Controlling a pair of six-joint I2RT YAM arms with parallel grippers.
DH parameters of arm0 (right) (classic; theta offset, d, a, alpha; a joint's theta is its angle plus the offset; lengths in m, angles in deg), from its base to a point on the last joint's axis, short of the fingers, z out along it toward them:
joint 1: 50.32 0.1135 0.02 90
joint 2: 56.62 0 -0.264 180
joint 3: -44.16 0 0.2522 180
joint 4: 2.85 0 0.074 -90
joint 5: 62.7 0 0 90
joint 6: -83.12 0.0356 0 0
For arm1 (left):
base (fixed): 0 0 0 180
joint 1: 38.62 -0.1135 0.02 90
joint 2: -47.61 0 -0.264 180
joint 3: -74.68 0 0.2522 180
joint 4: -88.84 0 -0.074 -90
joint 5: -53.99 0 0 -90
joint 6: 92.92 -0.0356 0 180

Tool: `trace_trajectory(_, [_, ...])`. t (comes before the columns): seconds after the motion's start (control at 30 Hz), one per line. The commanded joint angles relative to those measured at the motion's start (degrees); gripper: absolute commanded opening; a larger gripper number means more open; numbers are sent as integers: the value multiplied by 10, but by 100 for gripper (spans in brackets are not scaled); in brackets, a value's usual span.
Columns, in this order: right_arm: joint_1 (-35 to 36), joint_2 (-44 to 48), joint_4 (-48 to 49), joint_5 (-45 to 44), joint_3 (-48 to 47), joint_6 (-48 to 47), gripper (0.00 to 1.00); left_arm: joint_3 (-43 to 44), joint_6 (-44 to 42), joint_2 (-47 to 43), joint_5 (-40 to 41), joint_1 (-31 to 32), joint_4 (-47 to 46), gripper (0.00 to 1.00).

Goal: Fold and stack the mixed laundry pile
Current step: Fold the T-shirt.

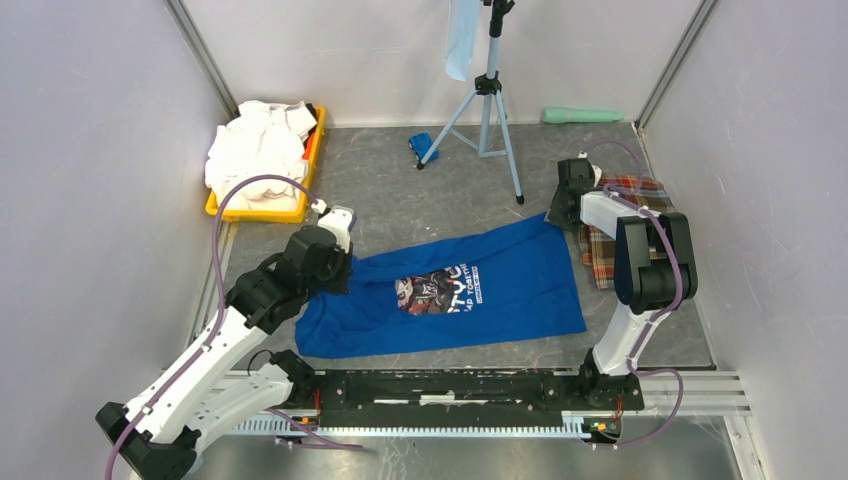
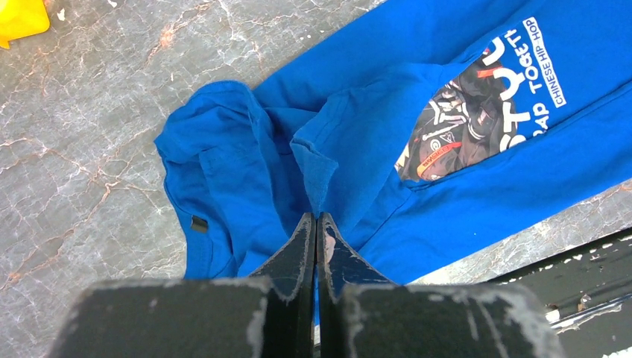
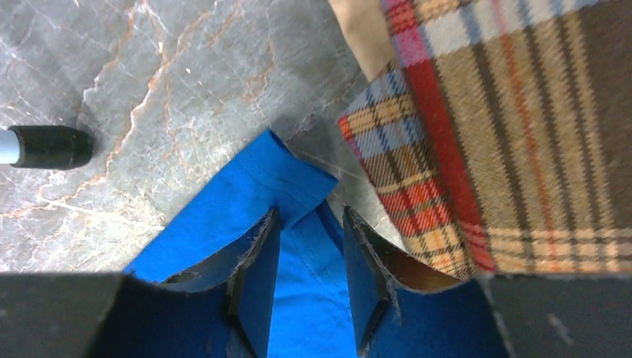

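Royal-blue T-shirt (image 1: 500,290) is lying spread mid-table, being folded. Left gripper (image 2: 317,221) is clamping its left end; right gripper (image 3: 311,224), jaws apart, is straddling its far-right corner beside the plaid cloth (image 3: 507,134), and probably needs to close next.

Up top, the fixed camera looks down from above and behind the arms, wide enough for the whole table (image 1: 400,200), with the arm bases along the bottom edge. The left wrist camera is close in, peering down past the left gripper (image 2: 314,220) at lower centre onto the blue T-shirt (image 2: 246,171). The right wrist camera sits closer still, right gripper (image 3: 311,218) at the bottom, plaid cloth (image 3: 507,112) filling the right side. All three views share that shirt.
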Motion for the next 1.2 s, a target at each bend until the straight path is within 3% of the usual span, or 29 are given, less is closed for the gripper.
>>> trace_trajectory(0.0, [-17, 7, 64, 16, 2, -29, 44, 1, 10, 3, 4, -1, -22, 2])
trace_trajectory(0.73, [-37, -17, 154, 72, 34, -24, 41, -1, 10, 10, -4, 0, -23, 2])
trace_trajectory(1.17, [-38, -13, 138, 45, 26, -26, 25, -1, 9, 9, -7, -1, -25, 2])
